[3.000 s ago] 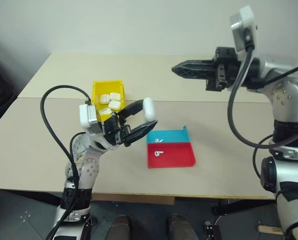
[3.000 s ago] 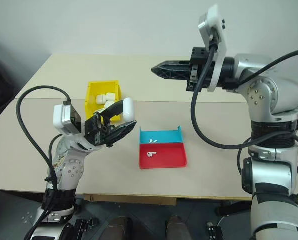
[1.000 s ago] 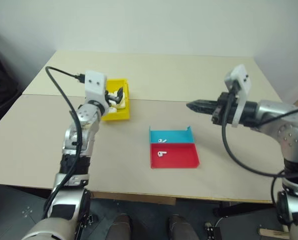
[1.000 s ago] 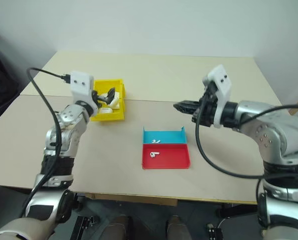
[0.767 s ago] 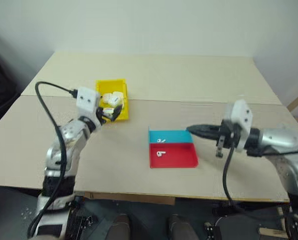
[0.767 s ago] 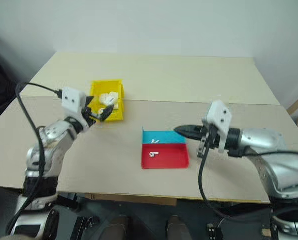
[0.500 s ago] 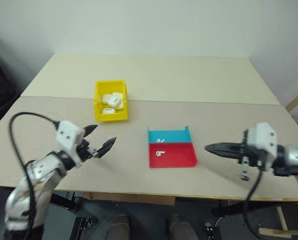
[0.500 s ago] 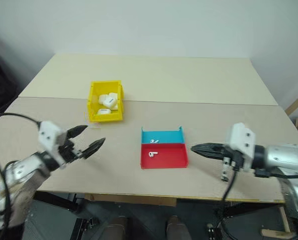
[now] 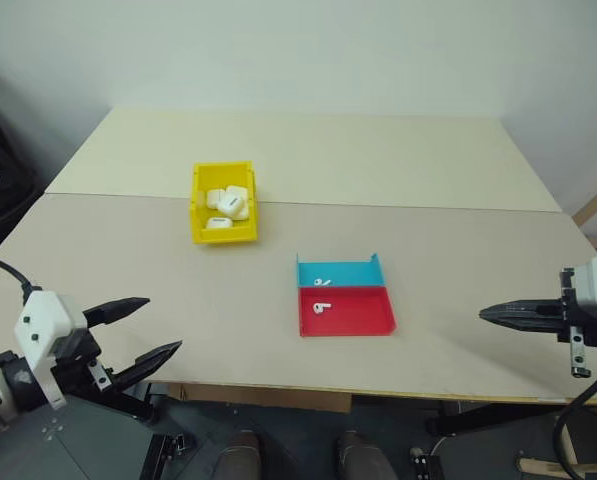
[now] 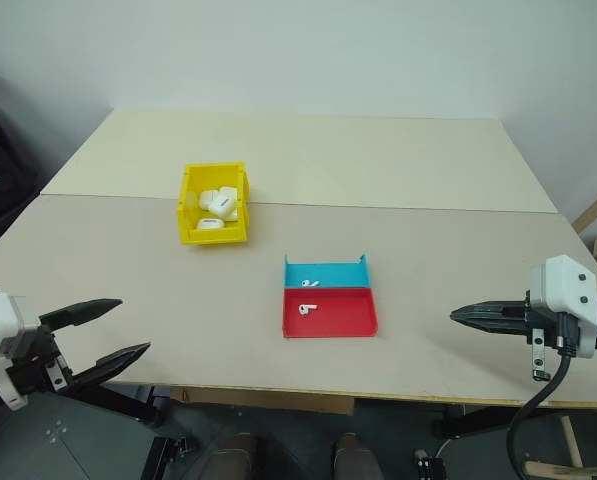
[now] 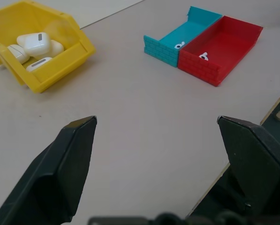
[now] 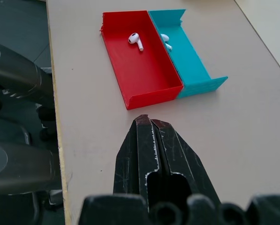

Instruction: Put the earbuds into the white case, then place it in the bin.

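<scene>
The left gripper [image 9: 148, 330] hung at the near left edge of the table [image 9: 378, 150], its two black fingers [image 11: 74, 154] spread wide with nothing between them. The right gripper [image 9: 493, 313] hung at the near right edge, its fingers pressed together into one point, holding nothing.

Ahead of the right gripper's tip, toward the table's middle, lay the red tray [image 12: 144, 70], and just beyond it, wall to wall, the blue tray [image 12: 186, 51]. The head views showed a white speck in each; the right wrist view made them out properly: one earbud [image 12: 136, 40] lay in the red tray with its stem pointing away from its rounded head, and another earbud [image 12: 164, 40] lay in the blue tray, half hidden behind the shared wall. The left wrist view caught the same pair only as small white bits above the tray walls.

Farther off, ahead of the left gripper and well apart from it, stood the yellow bin [image 9: 223, 235]. From the head it held a huddle of white cases [image 9: 228, 203]. The left wrist view showed at least four of them [image 11: 34, 49] lying against each other inside the bin, lids shut, two of them showing a grey strip.
</scene>
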Robot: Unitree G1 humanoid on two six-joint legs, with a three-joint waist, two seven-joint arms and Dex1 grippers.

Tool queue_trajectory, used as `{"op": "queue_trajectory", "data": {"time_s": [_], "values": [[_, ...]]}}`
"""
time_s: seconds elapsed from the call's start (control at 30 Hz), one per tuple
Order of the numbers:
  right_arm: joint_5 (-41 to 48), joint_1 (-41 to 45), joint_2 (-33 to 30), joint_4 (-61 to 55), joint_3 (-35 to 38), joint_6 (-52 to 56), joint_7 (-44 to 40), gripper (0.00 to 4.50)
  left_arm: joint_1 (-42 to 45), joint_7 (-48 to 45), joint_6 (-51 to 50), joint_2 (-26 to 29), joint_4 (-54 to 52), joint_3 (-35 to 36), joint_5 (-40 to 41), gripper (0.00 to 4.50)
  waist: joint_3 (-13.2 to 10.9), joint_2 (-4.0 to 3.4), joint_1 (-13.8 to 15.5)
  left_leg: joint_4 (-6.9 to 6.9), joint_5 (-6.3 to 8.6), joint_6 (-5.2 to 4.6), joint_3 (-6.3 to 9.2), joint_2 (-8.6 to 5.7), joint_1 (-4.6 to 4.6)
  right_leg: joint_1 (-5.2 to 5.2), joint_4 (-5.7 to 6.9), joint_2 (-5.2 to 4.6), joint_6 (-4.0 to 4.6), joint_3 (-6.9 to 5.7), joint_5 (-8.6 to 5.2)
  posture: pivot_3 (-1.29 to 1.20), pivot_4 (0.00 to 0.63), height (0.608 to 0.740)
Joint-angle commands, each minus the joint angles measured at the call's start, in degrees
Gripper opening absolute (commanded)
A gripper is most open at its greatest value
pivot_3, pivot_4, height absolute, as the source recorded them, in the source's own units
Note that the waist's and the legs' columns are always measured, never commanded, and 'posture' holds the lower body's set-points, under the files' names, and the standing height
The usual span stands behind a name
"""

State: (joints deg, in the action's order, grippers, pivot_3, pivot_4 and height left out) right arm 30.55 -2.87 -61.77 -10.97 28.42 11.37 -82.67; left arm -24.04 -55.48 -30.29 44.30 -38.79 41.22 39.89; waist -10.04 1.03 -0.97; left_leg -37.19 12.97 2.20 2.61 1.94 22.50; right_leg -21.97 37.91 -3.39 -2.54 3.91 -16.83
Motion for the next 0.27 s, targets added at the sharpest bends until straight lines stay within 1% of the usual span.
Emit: {"op": "queue_trajectory", "data": {"time_s": [0.03,0.2,0.27], "values": [[0.3,1.2,-0.6,0.1,1.5,-1.6,-0.1,0.00,-0.8,-0.3,0.9,0.3,-2.7,2.1,1.8,4.47,0.0,0.00,0.0,0.00,0.00,0.00,-0.01,0.00,0.00,0.00,0.00,0.00,0.00,0.00,0.00,0.00,0.150,0.740],[-0.5,2.0,-0.6,0.4,0.3,-2.0,0.8,0.00,-1.1,-0.1,0.7,0.4,-3.3,2.4,3.1,4.47,0.0,0.00,0.0,0.02,0.00,0.00,-0.02,0.01,-0.02,-0.01,0.01,0.01,0.00,0.02,0.00,0.00,0.150,0.740],[-0.3,1.8,-0.9,0.2,0.5,-1.4,0.8,0.00,-1.2,-1.3,0.9,0.4,-3.4,2.8,5.0,4.47,0.0,0.00,0.0,0.02,0.00,0.00,-0.03,0.01,-0.02,-0.01,0.01,0.01,0.00,0.03,0.00,0.00,0.150,0.740]]}}
